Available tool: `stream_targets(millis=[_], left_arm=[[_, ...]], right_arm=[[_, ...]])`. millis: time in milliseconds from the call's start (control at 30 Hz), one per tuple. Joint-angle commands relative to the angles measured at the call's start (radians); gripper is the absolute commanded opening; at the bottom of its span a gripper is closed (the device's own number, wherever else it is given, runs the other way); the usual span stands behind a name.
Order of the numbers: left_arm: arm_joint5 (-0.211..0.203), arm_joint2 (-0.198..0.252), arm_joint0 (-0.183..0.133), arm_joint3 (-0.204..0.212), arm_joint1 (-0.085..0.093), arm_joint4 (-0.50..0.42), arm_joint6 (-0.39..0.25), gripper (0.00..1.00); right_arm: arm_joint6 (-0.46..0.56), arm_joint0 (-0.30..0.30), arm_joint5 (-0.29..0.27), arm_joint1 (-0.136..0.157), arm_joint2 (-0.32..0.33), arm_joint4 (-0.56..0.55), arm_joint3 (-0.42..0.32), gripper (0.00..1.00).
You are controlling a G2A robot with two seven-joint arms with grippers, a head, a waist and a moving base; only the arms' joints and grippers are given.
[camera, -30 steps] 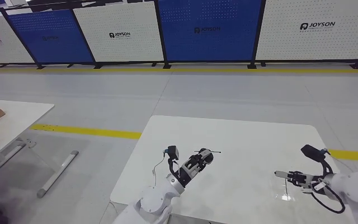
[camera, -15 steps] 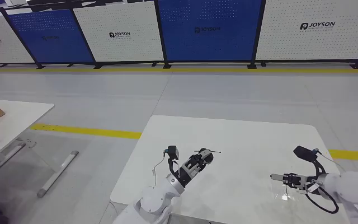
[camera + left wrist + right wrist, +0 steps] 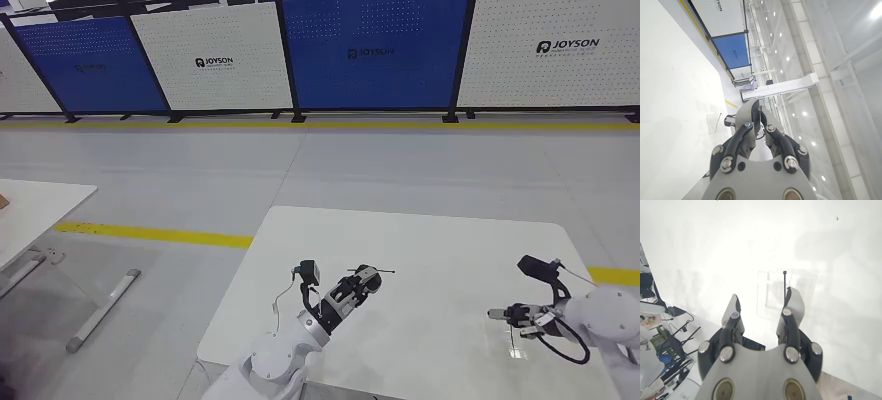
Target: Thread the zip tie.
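Left claw: the left gripper (image 3: 368, 274) (image 3: 758, 109) is clamped tight, both fingers pressed together over the near-left part of the table (image 3: 430, 240).
In its grip: a thin black held zip tie (image 3: 385, 271), and from the top view its ends poke out on either side of the fingertips.
Right claw: the right gripper (image 3: 497, 313) (image 3: 762, 298) is spread wide with nothing between the fingers, low over the table's near-right corner.
Task's thing: the loose zip tie (image 3: 513, 340) (image 3: 784, 283) (image 3: 717, 123) lies flat and straight on the table, its small square head pointing away from the wrist.
How close: the strap runs right up to the tip of one right finger (image 3: 790, 294); whether they touch, I cannot tell.
Underneath: a clear sheet (image 3: 498, 347) (image 3: 762, 306) lies flat on the table, with the loose zip tie on top of it.
Writing: each white panel (image 3: 210, 60) and blue panel (image 3: 375, 55) on the back wall carries one short dark logo line near its middle.
Floor: a yellow line (image 3: 150, 233) runs past the table's far-left side.
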Motion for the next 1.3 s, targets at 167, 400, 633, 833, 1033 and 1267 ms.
stream_targets(millis=[167,400,633,833,1033,1267], left_arm=[[0.0,0.0,0.0,0.0,0.0,0.0,0.0,0.0],[0.0,0.0,0.0,0.0,0.0,0.0,0.0,0.0],[0.0,0.0,0.0,0.0,0.0,0.0,0.0,0.0],[0.0,0.0,0.0,0.0,0.0,0.0,0.0,0.0],[0.0,0.0,0.0,0.0,0.0,0.0,0.0,0.0],[0.0,0.0,0.0,0.0,0.0,0.0,0.0,0.0]], right_arm=[[-0.012,-0.008,0.0,-0.004,0.005,0.014,0.027,0.42],[-0.016,-0.053,0.0,0.002,0.041,-0.008,0.008,0.42],[0.01,-0.058,0.0,0.001,0.048,-0.035,0.006,0.39],[0.041,-0.026,0.0,-0.011,0.026,-0.064,0.037,0.34],[0.066,0.012,0.0,-0.03,-0.011,-0.104,0.071,0.29],[0.066,0.051,0.0,-0.056,-0.045,-0.153,0.131,0.3]])
